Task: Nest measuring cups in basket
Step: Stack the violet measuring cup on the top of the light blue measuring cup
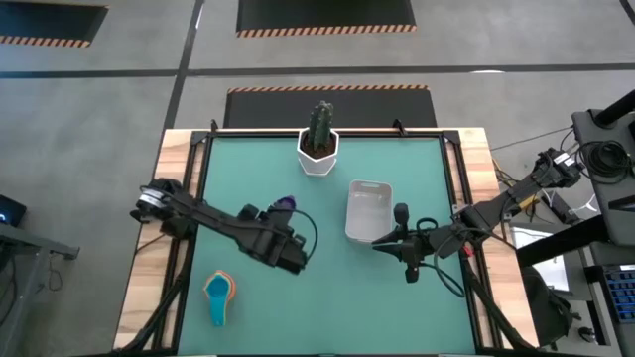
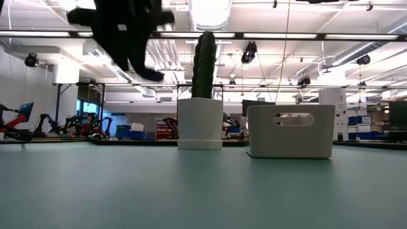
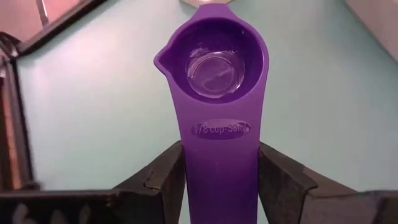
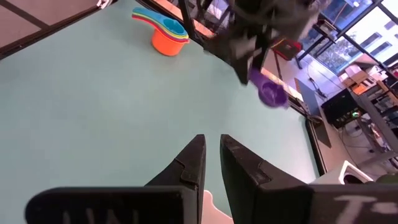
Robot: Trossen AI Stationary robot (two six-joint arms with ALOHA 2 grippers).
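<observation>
My left gripper (image 1: 282, 211) hovers above the mat left of the basket, shut on a purple measuring cup (image 3: 214, 68) marked 1/8 cup. The right wrist view shows that cup (image 4: 271, 94) hanging under the left gripper. The remaining cups are nested in a stack (image 1: 218, 293), blue and teal on top and orange outermost, resting on the mat near its near-left corner (image 4: 165, 36). The light grey basket (image 1: 368, 210) stands on its base on the mat (image 2: 290, 130). My right gripper (image 1: 381, 241) waits by the basket's near right corner, its fingers (image 4: 211, 155) almost together and holding nothing. My left gripper pinches the purple cup's flat handle (image 3: 217, 177) between its two fingers, one on each long edge. The fingers lie along the handle and the bowl sticks out past their tips. The cup is lifted clear of the mat and slants downward from the gripper (image 4: 249, 53).
A white hexagonal pot (image 2: 200, 121) with a cactus (image 1: 317, 149) stands at the mat's far edge, just left of the basket. Bare green mat (image 1: 327, 307) stretches between the cup stack and the right arm. A dark frame runs around the mat's border.
</observation>
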